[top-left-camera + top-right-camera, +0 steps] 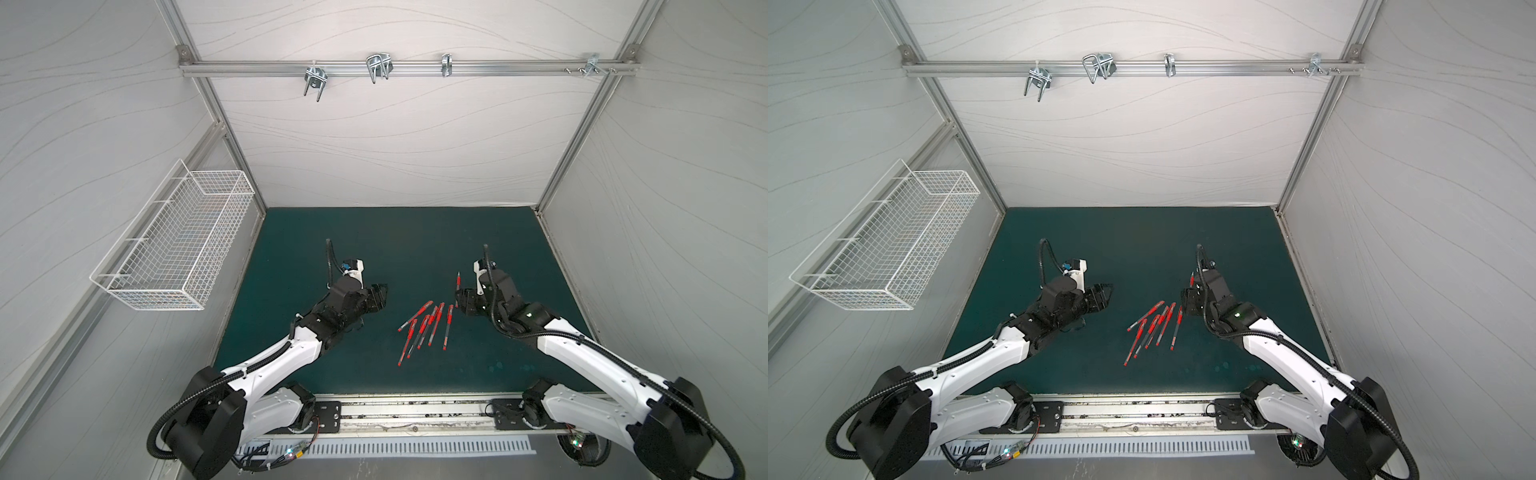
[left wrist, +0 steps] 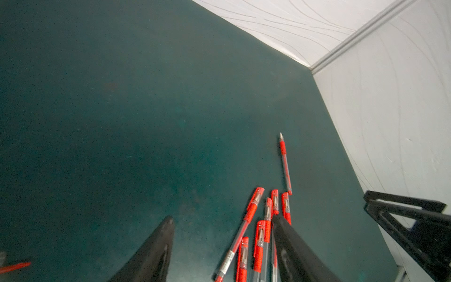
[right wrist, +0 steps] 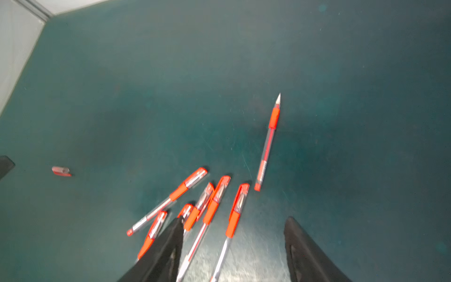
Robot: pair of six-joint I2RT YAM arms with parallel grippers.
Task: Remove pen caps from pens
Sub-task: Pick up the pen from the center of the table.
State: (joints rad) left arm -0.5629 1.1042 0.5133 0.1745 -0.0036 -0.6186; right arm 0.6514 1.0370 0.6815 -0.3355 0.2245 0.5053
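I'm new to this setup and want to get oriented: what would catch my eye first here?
A bundle of red-capped pens lies in the middle of the green mat, between the open left gripper and the open right gripper. One uncapped pen lies apart beside the right gripper; the right wrist view shows a loose cap away from the bundle.

Soft, even light falls from above in both top views. The white walls (image 1: 395, 145) are bright and the green mat (image 1: 415, 249) is darker, with only weak shadows. The wide lens spreads the frame bars (image 1: 589, 124) outward toward the corners. In the right wrist view the pens (image 3: 214, 207) are fairly sharp, and the mat shows a pale glare close to the camera.
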